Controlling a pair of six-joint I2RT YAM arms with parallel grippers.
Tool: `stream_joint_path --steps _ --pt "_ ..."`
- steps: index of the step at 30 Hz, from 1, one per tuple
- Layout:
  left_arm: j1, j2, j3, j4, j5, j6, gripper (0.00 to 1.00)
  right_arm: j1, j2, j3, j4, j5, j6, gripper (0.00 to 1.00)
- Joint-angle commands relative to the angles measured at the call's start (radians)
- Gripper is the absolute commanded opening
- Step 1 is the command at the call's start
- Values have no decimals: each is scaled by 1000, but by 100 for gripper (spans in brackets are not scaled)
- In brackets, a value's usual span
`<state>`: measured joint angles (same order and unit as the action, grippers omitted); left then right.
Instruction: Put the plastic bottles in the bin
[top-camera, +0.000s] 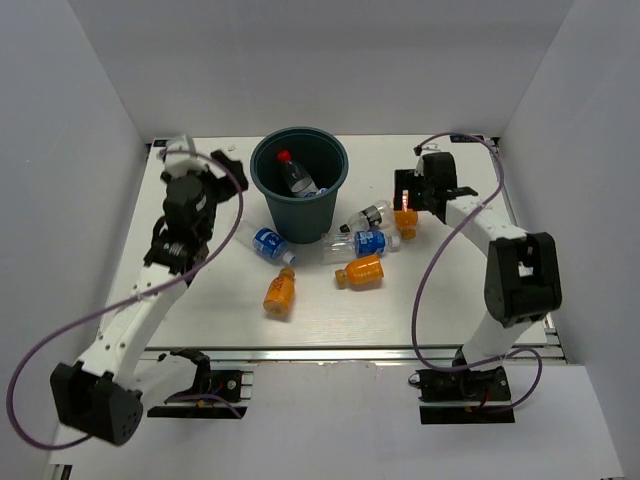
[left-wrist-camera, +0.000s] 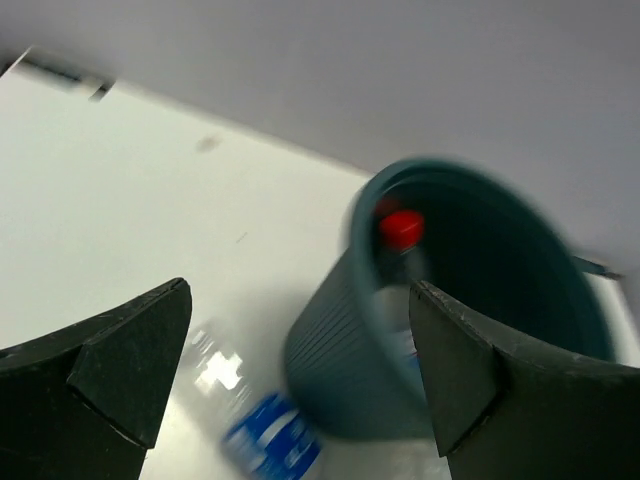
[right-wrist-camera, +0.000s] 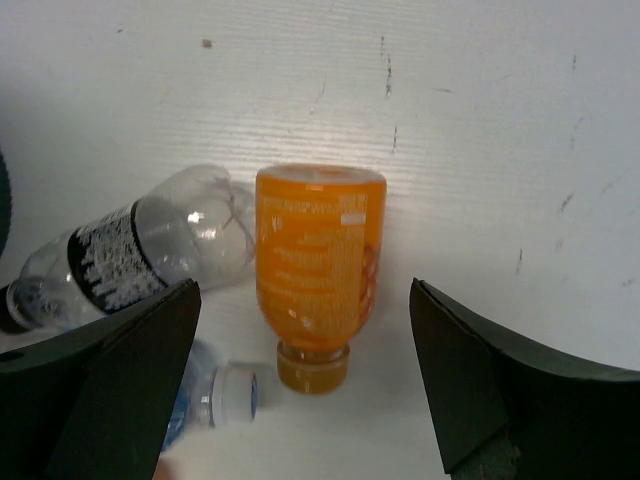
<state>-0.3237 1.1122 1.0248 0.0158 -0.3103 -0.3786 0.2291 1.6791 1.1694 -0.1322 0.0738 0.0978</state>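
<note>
Right now the left gripper (left-wrist-camera: 298, 375) hangs with its jaws wide apart and nothing between them, just left of the bin (top-camera: 300, 200). The bin stands at the far middle of the table (top-camera: 200, 320). Inside it a red-capped clear bottle (top-camera: 291, 173) leans against the wall. The right gripper (right-wrist-camera: 300, 385) hovers at the far right, its jaws equally spread. It straddles an orange bottle (right-wrist-camera: 318, 262) standing upside down on the table, and neither finger touches it. Just left of that bottle lie a dark-labelled clear bottle (right-wrist-camera: 140, 250) and a blue-labelled clear bottle (top-camera: 366, 243). A second blue-labelled bottle (top-camera: 268, 243) lies just near-left of the bin. A middle orange bottle (top-camera: 362, 270) and a near-left orange bottle (top-camera: 280, 292) lie nearer on the table, apart from each other.
</note>
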Motion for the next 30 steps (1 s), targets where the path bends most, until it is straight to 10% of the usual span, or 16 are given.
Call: stream_joint_path --steps 1,6,14,22,30 --pt "2 -121 -165 -134 -223 -123 98 -5 94 110 0 33 -6 89" --pt "3 -224 -425 -74 -248 -353 98 -8 168 153 25 124 63 89" --pt "3 -206 -427 -143 -279 -401 98 -13 277 194 -16 153 115 89" --pt "3 -181 -419 -160 -282 -408 98 -27 240 196 -67 116 158 37" --pt "3 -163 -419 -159 -268 -421 98 -4 -80 230 25 -167 -22 37"
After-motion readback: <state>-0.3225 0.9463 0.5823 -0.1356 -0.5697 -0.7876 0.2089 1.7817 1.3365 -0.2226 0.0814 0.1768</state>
